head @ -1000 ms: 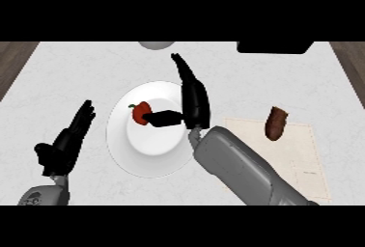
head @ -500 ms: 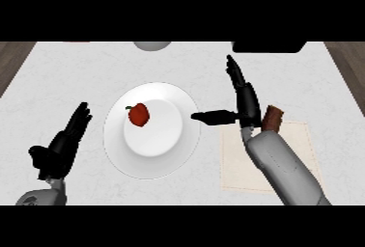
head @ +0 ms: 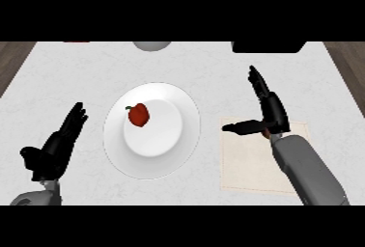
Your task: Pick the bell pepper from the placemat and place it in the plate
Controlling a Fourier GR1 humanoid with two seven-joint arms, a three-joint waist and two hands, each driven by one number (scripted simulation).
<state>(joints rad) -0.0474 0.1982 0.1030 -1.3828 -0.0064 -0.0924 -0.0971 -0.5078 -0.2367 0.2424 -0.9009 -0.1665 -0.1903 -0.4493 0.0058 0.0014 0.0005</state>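
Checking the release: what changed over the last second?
The right hand drew back rightward, from beside the bell pepper over the plate to above the placemat, fingers straight, holding nothing. The bell pepper stayed on the plate; the left hand stayed open at the left.

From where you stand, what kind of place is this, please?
Most likely a kitchen counter set for a meal: a pale, stone-like counter top, a white plate holding a red bell pepper, and a beige placemat lying beside the plate.

Brown item [head: 265,135] mostly hidden behind right hand [head: 274,115]. Grey object [head: 151,46] and black object [head: 268,47] cut off at top edge.
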